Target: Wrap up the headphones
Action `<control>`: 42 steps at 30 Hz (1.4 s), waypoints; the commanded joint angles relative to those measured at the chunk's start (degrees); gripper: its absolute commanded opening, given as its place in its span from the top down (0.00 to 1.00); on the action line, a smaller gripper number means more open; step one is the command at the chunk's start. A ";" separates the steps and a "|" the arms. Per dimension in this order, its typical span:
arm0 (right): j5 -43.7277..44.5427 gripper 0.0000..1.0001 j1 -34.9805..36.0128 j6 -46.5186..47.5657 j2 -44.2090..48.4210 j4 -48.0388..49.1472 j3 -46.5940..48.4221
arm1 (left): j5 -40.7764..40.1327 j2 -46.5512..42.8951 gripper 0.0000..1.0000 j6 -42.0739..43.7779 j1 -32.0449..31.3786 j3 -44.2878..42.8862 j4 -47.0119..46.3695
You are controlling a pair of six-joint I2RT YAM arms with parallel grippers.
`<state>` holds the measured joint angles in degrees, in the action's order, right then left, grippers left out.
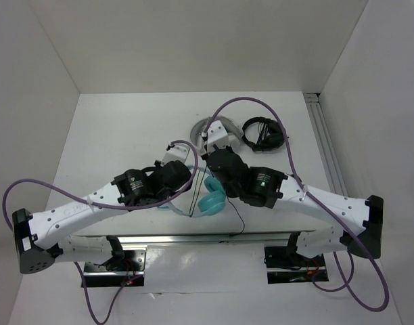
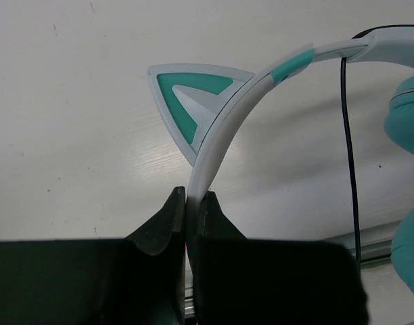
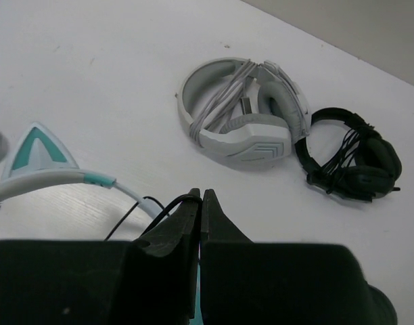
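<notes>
Left arm point(image 1: 78, 207), right arm point(image 1: 329, 200) stretched inward, converging; left pincer point(image 2: 187, 203), right pincer point(image 3: 199, 202) clamped tight.

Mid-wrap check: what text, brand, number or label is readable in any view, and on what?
Nothing is legible in any view.
Too small to read: round sticker on left arm motor.
Too small to read: round sticker on right arm motor.
No markings visible on the headphones, grey-white headphones or black headphones.

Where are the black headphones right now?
In the top view the black headphones lie far right on the table, right beside the grey-white headphones.
</notes>
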<state>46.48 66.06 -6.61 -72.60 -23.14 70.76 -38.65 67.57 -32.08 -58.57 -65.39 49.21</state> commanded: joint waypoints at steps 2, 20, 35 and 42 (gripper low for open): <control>3.89 1.00 -5.23 5.99 2.11 8.10 -0.44 | 6.30 -1.56 1.00 1.05 -2.69 -2.03 10.99; -18.50 1.00 -21.93 16.36 3.25 11.80 1.04 | 17.55 -2.00 1.00 7.72 -3.22 -6.07 10.91; -52.80 0.98 -24.40 15.49 2.02 20.93 -10.38 | 25.20 -8.33 1.00 10.01 -3.22 -9.06 9.59; -58.08 0.98 -24.93 16.02 -1.39 20.60 -8.29 | 22.15 -10.09 1.00 10.54 -3.22 -13.27 13.53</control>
<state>-15.33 44.10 8.40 -71.79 -9.98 59.86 -23.68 60.84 -23.94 -59.75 -73.52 57.91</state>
